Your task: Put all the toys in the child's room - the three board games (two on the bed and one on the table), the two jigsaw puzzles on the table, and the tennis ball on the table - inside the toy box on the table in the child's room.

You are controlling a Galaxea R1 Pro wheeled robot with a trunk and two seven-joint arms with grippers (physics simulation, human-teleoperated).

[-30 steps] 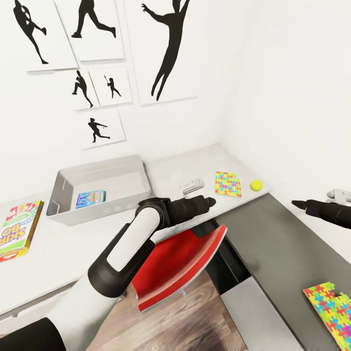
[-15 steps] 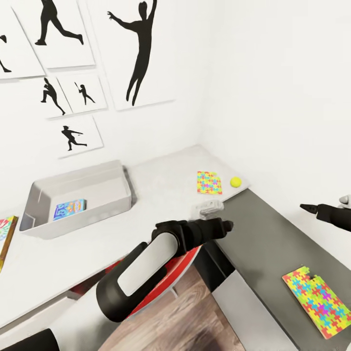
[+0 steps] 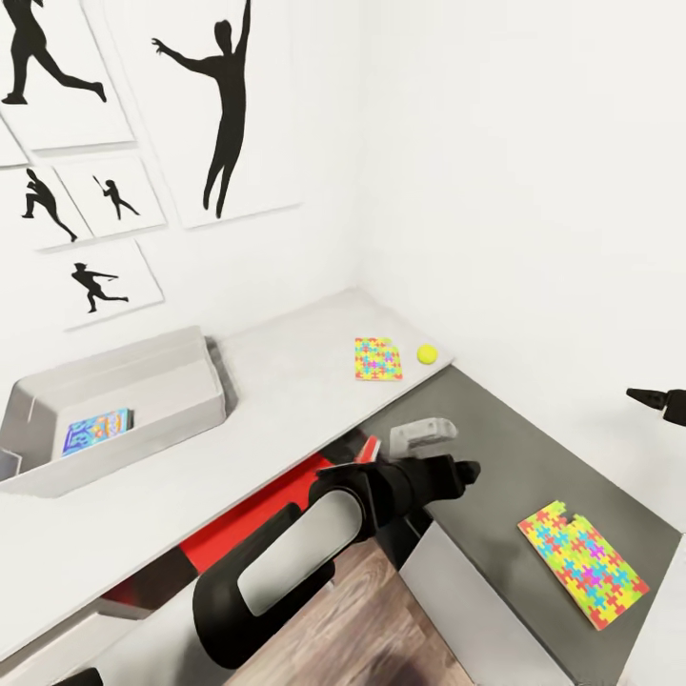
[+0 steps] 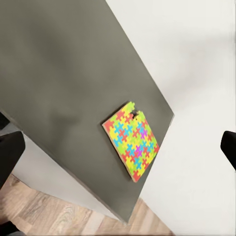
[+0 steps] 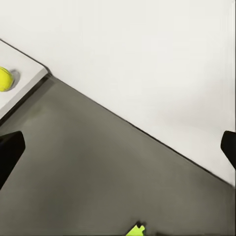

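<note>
Head view, largest item first: the table (image 3: 286, 381) runs along the wall under the silhouette prints (image 3: 229, 114), and the lower dark cabinet (image 3: 534, 448) adjoins its far end at the corner. The toy box (image 3: 143, 367) sits on the table against the wall, open side up, so that toys can be dropped in from above. One small blue board game (image 3: 95, 431) already lies flat on its floor.

Two puzzles remain outside the box. One puzzle (image 3: 378, 358) lies flat on the table near the corner. The second puzzle (image 3: 583, 563) lies flat on the cabinet, close to its front edge, with one notched corner.

The tennis ball (image 3: 427, 353) rests on the table just beside the first puzzle, near the edge that meets the cabinet.

The left gripper (image 3: 457, 474) hangs over the cabinet's near end; in the left wrist view its fingers are spread wide and hold nothing, framing the cabinet puzzle (image 4: 132, 140). This suggests a line-up for that piece. The right gripper (image 3: 657, 400) hovers beside the wall, also spread and empty, with the ball (image 5: 5, 78) in its camera.
</note>
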